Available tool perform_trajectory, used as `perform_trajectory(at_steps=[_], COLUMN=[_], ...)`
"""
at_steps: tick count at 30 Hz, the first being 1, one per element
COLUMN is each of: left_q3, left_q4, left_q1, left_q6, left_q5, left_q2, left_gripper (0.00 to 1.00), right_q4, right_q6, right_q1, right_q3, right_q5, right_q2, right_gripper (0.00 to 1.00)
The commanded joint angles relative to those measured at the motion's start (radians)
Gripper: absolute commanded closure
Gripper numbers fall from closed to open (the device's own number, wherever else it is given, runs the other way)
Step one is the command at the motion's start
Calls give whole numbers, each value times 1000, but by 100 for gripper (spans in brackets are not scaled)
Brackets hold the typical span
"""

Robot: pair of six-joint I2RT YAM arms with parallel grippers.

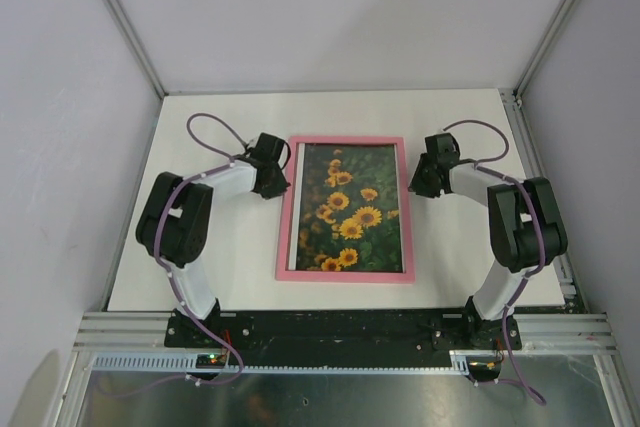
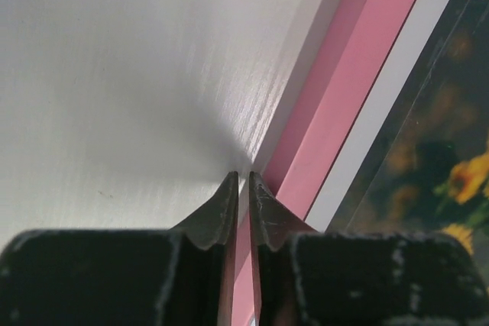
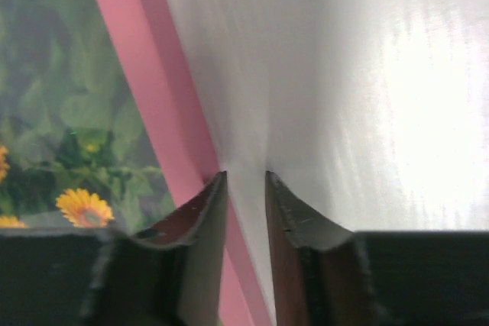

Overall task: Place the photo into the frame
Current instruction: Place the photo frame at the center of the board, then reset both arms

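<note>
- Left tool (image 2: 241, 181), closest in its wrist view: fingertips drawn together to a thin slit, holding nothing I can see, poised at the outer left edge of the frame (image 2: 359, 59).
- Right tool (image 3: 244, 177), closest in its own view: jaws a narrow gap apart with bare tabletop (image 3: 367, 74) between them. Its inner finger sits over the frame's right rail, and nothing is gripped.
- Between the two arms, the frame lies flat on the tabletop, pink front up, its long sides running away from the bases.
- Inside it sits the photo (image 1: 350, 212), sunflowers facing up and filling the opening. A white strip shows along its left edge but none on the right, so it may sit a touch off-centre; I cannot tell whether it is fully seated.
- Judged step: insertion looks done, and the tools flank the far half of the frame, one on each side.
- Next move, as I judge it: lift both tools clear without dragging a rail. If a correction is wanted, a light sideways nudge of the frame would do.
</note>
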Motion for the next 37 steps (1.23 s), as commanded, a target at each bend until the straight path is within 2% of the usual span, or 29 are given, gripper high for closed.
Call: perform_trajectory(at_steps=[1,4,9,11,12,13,15,19,23,28,37], left_q3=[65,94,102,71,51,35,-6,-104,-156,-173,-194], left_q4=[-23,-43,-60,-60,-61,-62,-63,-63,-64,-65,-65], left_q1=[15,38,45,46,46,46,46,46,46,47,46], left_q6=[88,135,228,261,276,296,321,333,337,338,351], left_q5=[-30,-40,35,73,92,112,135,127,139,149,194], left_q2=[-89,-152,-283,-359,-404,-453,-540,-704,-800,-838,-852], left_gripper=[83,72,49,36,27,14,4,1,0,0,0], right_q4=[-110,-142,-186,-206,-217,-227,-240,-237,-209,-188,-190], right_q6=[-35,-44,-52,-64,-72,-82,-96,-100,-74,-62,-79], right_q1=[-28,-43,-36,-20,-9,1,28,78,120,147,137], right_q3=[69,111,146,147,146,145,137,81,-22,-121,-130], right_q5=[25,26,-17,-22,-24,-25,-21,0,1,51,59], right_q2=[-28,-80,-201,-257,-279,-307,-358,-481,-627,-737,-764], right_gripper=[60,47,36,33,31,30,26,19,15,11,10])
